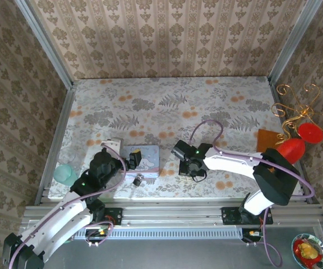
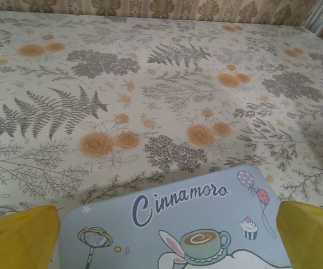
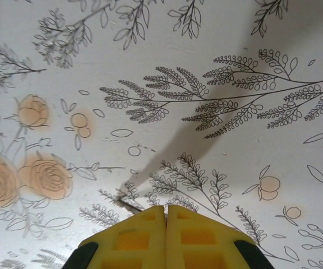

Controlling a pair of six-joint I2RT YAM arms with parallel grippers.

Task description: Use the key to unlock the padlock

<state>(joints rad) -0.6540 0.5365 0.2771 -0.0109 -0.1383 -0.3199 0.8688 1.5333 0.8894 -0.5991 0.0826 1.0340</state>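
Note:
The padlock [image 1: 138, 180], tiny, dark-bodied and silvery, lies on the floral cloth just in front of the pale blue tin [image 1: 145, 158]. My left gripper [image 1: 118, 160] is at the tin's left end. In the left wrist view its yellow fingers [image 2: 19, 237] stand wide open on either side of the tin's lid [image 2: 184, 224], apart from it. My right gripper [image 1: 184, 163] is low over the cloth to the right of the tin, its fingers [image 3: 165, 208] pressed together. The thin grey key [image 3: 129, 204] pokes out to the left from under their tips.
A teal cup [image 1: 65, 174] stands at the left rail. At the right edge are an orange card [image 1: 266, 140], red objects [image 1: 292, 149] and a gold wire stand [image 1: 299, 106]. Patterned walls close in the back and sides of the table [image 1: 167, 106].

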